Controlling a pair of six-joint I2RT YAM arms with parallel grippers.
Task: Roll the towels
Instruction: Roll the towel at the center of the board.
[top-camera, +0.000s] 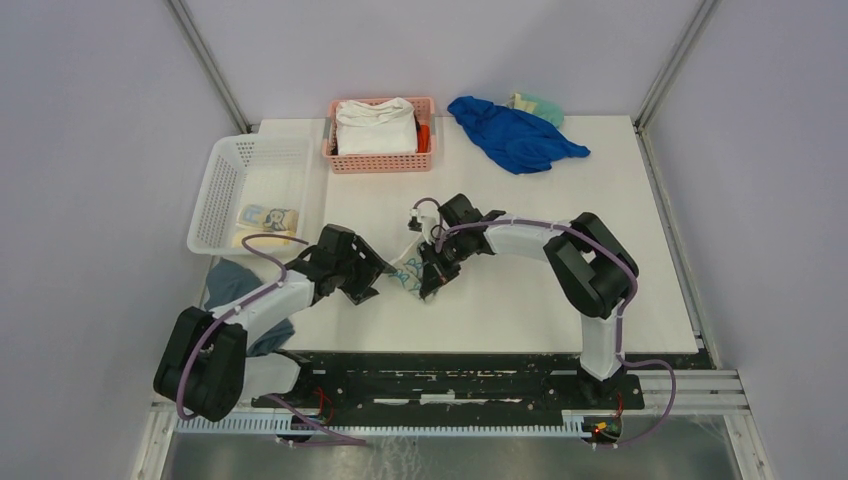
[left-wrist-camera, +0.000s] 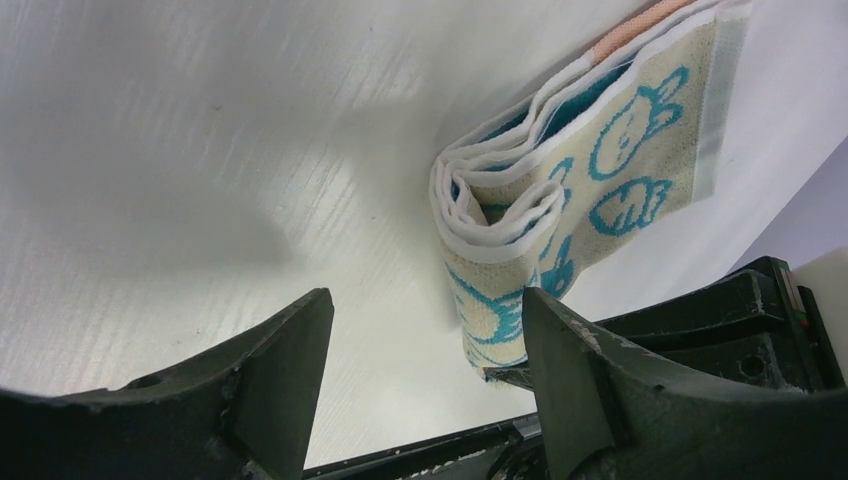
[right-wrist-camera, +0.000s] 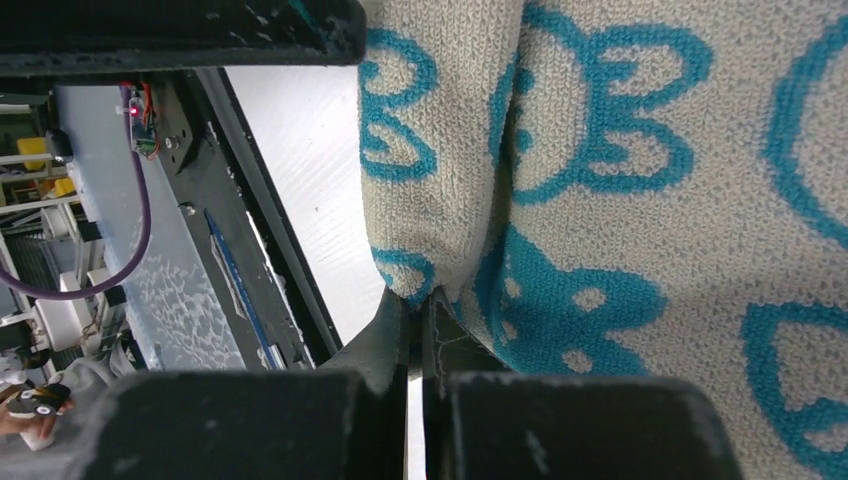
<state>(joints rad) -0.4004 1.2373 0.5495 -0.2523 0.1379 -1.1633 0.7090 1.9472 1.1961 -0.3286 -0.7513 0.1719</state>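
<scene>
A pale towel with blue rabbit faces (top-camera: 410, 275) lies partly rolled on the white table, between both arms. In the left wrist view the towel (left-wrist-camera: 560, 200) shows folded layers, its roll end toward me. My left gripper (left-wrist-camera: 425, 300) is open just left of it, the right finger beside the roll and nothing between the fingers. My right gripper (right-wrist-camera: 415, 300) is shut on a fold at the edge of the towel (right-wrist-camera: 620, 200). From above, the left gripper (top-camera: 385, 272) and the right gripper (top-camera: 432, 280) nearly meet. Another rolled towel (top-camera: 268, 218) lies in the white basket (top-camera: 225, 180).
A pink basket (top-camera: 380, 162) at the back holds a thick white folded cloth (top-camera: 375, 125). A blue cloth (top-camera: 515, 135) and a pale green item (top-camera: 540, 105) lie at the back right. A grey-blue cloth (top-camera: 232, 285) hangs at the table's left edge.
</scene>
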